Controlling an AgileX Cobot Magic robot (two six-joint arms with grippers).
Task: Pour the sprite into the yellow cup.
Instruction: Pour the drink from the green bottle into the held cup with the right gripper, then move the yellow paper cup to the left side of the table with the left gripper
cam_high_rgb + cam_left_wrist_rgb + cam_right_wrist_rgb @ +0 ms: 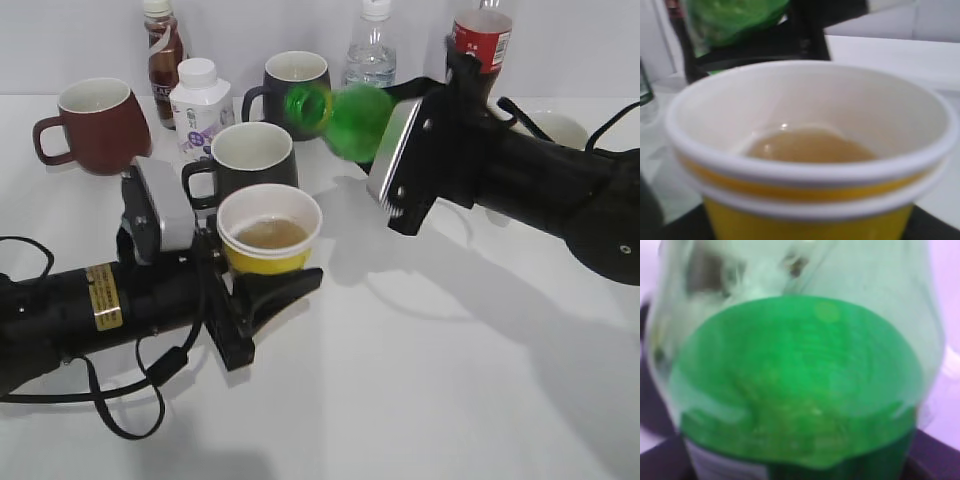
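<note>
sprite [345,116] tipped sideways above yellow cup [270,245].

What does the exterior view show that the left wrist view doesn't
Only the exterior view shows the dark red mug, two dark mugs, the small white bottle, the back-row bottles, both arms, and the sprite's open mouth tipped sideways, up and to the right of the yellow cup. Only the left wrist view shows the cup's doubled white rim close up. Both show the cup holding brownish liquid, with the green bottle beyond it.
</note>
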